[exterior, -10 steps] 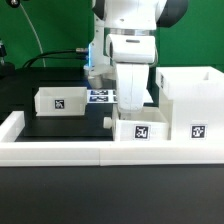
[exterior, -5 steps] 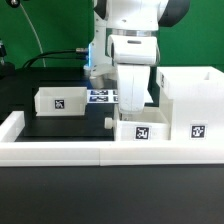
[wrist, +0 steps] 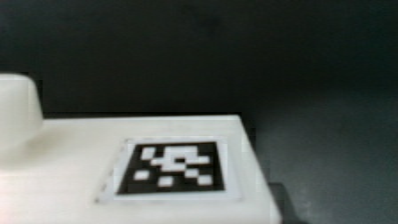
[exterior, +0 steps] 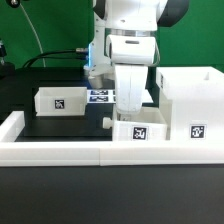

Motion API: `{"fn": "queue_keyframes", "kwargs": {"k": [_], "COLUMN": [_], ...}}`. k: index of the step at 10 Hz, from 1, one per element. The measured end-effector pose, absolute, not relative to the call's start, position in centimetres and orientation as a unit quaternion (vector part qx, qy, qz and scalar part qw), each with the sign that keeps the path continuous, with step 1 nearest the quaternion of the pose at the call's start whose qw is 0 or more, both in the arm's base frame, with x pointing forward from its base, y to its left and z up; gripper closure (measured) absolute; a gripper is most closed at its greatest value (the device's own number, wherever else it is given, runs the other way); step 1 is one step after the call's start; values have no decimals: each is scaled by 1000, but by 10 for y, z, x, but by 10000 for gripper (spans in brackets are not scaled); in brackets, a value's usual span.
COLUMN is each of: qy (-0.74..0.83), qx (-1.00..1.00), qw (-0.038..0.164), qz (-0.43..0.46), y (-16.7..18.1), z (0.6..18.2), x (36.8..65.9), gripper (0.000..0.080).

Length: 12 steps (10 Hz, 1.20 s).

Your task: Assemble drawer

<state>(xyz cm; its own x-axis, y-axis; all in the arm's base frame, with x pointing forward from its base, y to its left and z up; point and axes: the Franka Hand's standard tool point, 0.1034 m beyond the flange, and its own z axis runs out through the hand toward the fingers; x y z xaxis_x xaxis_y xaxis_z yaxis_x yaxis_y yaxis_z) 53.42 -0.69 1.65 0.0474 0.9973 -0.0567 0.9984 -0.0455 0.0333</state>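
Fingers (exterior: 131,100) poised at the near tray (exterior: 140,130), jaw spread unclear; next, likely slide it away from the box (exterior: 190,95) at 3 o'clock.

My jaws are hidden behind the small white open-top plastic tray (exterior: 138,128), so I cannot tell their spread. The tall white open-fronted plastic box (exterior: 192,100) is cut off at the exterior view's right edge. My wrist view blurs the black-and-white square tag (wrist: 175,167).

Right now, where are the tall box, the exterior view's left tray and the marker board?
tall box (exterior: 192,112): exterior view, front wall.
left tray (exterior: 60,101): exterior view, tagged front wall.
marker board (exterior: 100,97): exterior view, tagged face.
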Motion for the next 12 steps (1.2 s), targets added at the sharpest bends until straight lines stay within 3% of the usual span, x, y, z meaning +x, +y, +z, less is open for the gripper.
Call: {"fn": "queue_keyframes", "kwargs": {"k": [4,7,10,12], "qy": [675,679,696,692], "qx": [737,733,717,722], "qw": [41,41,23,20], "qz": [-16,-15,-1,2], "y": [4,-6,-40,-41], "z": [17,17,17,17], "x": [534,534,533,533], "gripper": [757,757,757,757]}}
